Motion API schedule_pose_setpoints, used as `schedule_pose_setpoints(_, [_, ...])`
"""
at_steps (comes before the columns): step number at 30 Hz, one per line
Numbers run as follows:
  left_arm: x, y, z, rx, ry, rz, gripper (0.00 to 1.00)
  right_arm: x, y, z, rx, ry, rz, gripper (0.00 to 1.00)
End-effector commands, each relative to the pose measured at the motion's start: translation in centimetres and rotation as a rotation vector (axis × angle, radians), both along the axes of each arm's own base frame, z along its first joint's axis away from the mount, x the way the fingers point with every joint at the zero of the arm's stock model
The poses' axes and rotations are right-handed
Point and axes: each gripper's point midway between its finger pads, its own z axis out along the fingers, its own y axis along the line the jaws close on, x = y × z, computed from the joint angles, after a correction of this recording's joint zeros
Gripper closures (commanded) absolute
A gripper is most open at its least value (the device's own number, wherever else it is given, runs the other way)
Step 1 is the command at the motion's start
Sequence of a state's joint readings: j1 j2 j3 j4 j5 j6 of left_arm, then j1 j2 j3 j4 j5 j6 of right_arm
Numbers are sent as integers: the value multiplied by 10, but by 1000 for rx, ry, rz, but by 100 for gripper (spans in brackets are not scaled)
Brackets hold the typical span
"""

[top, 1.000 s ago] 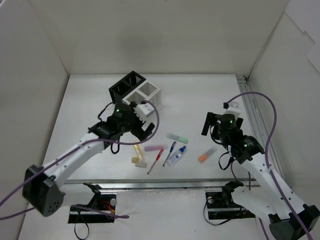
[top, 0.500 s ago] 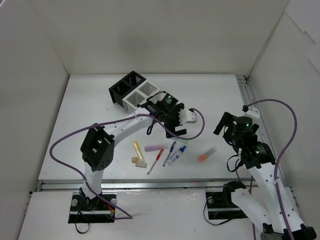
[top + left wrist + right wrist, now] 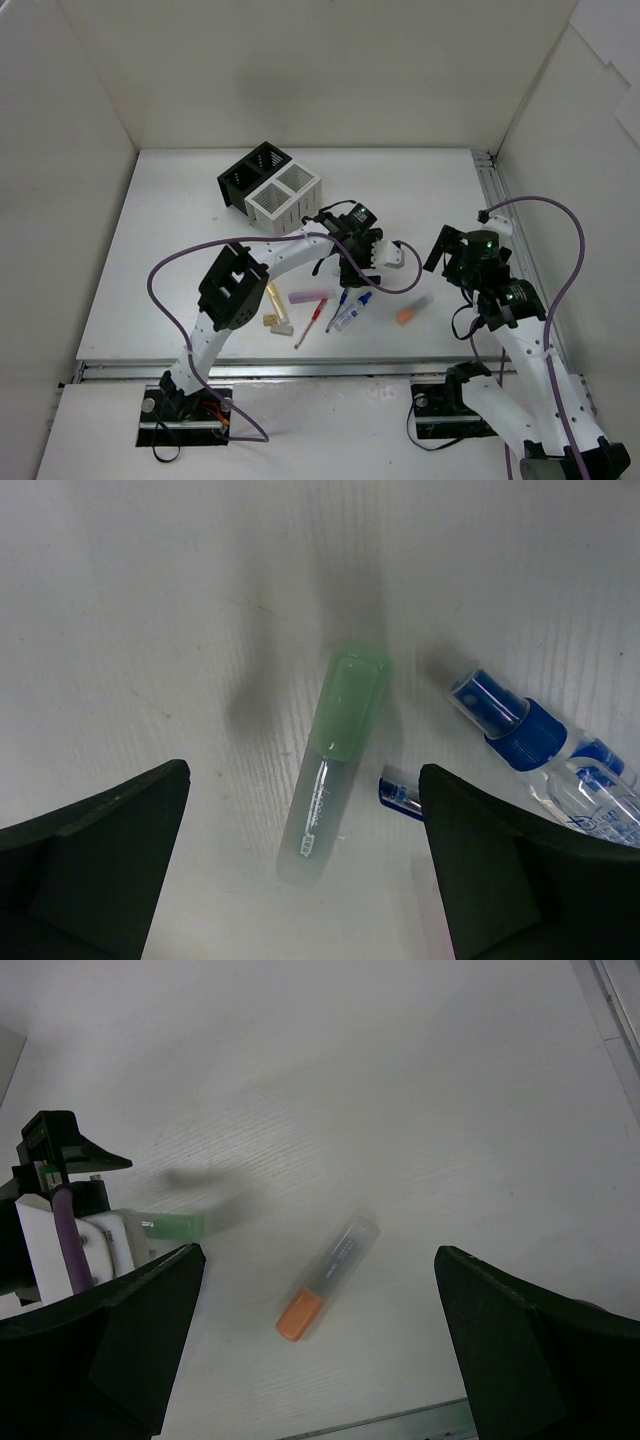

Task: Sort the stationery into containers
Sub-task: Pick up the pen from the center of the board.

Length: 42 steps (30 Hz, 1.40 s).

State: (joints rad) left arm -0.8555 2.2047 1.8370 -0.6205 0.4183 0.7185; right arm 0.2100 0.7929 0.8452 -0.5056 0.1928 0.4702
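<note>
Plain white counter (image 3: 150,240), boxed in by white walls (image 3: 300,70), with a metal rail (image 3: 505,225) down the right side. The black box (image 3: 248,175) and white box (image 3: 285,195) sit touching at the back. The left pincer (image 3: 303,780) is wide open over the green-capped marker (image 3: 335,750), which lies flat. The right pincer (image 3: 318,1251) is wide open above the orange marker (image 3: 328,1275). The pink marker (image 3: 308,296) and red pen (image 3: 311,322) lie mid-counter.

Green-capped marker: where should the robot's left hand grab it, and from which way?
Probably grab the green-capped marker around its middle, where the cap meets the clear barrel, coming straight down. It lies flat, and the open left gripper straddles it with a finger beside each long side. The blue pen has its tip close to the barrel end, so keep toward the cap.
</note>
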Motion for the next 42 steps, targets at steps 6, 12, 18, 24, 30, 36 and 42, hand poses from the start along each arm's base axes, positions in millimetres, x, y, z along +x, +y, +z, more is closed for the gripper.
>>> schedule_pose_setpoints(6, [11,-31,32,-131,-77,-55,15,8,1,9,3,-21,3,2])
schedule_pose_setpoints(12, [15,-35,11,-137,-75,-35,24,8,2,9,1,-18,16,2])
schedule_pose_setpoints(18, [7,-30,-1,-109,-43,-59,25,7,3,9,6,-25,21,2])
schedule_pose_setpoints(24, [1,-27,-15,-71,-47,-50,34,6,3,8,6,-22,22,2])
schedule_pose_setpoints(30, [-4,-24,-25,-56,-18,-31,52,5,1,12,7,-39,9,2])
schedule_pose_setpoints(36, [-8,-24,-26,-73,49,-4,69,4,-3,14,1,-51,-11,2])
schedule_pose_setpoints(42, [-3,-16,-32,-55,125,33,93,4,-5,15,-4,-58,-25,2])
